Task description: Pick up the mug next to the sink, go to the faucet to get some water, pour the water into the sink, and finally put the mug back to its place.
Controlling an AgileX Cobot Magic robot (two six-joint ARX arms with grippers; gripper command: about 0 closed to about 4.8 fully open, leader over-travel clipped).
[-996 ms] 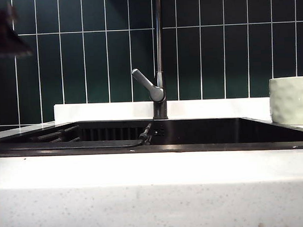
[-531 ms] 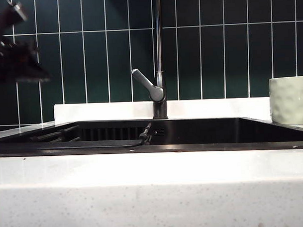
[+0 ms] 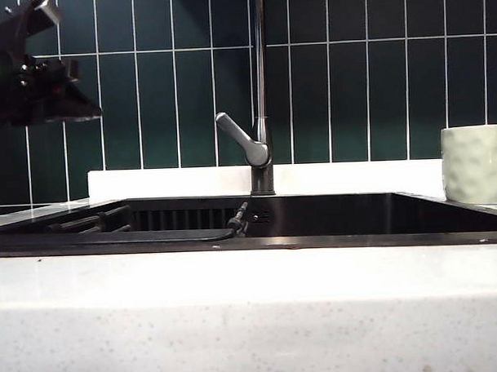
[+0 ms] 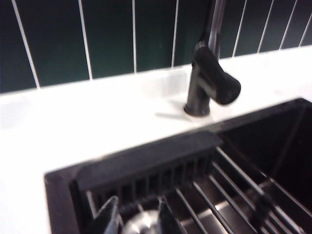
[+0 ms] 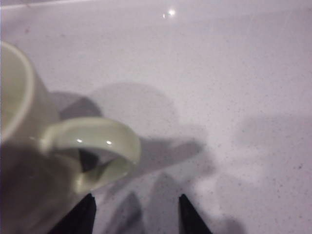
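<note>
The right gripper (image 5: 134, 214) hangs just above the counter (image 5: 234, 97) with its two dark fingertips spread wide and nothing between them; the mug (image 5: 29, 146) sits beside it, its loop handle (image 5: 97, 151) turned toward the tips, which looks to me like a line-up for taking the mug by or near that handle. In the exterior view this gripper does not show at all, while the mug (image 3: 476, 163) stands upright at the right edge of the frame on the white counter, next to the sink (image 3: 331, 224), untouched. The left gripper (image 4: 136, 222) shows only as two fingertips low in its wrist picture, part-way apart and holding nothing, hovering over the grid rack (image 4: 204, 195) in the sink's corner, with the faucet (image 4: 209, 83) beyond it. From the room's side, the left arm (image 3: 32, 75) sits high in the upper left of the frame, well apart from the faucet (image 3: 261, 112) and its grey lever (image 3: 243, 139). My guess is that it waits there to work the lever once the mug is under the spout. No water runs.
</note>
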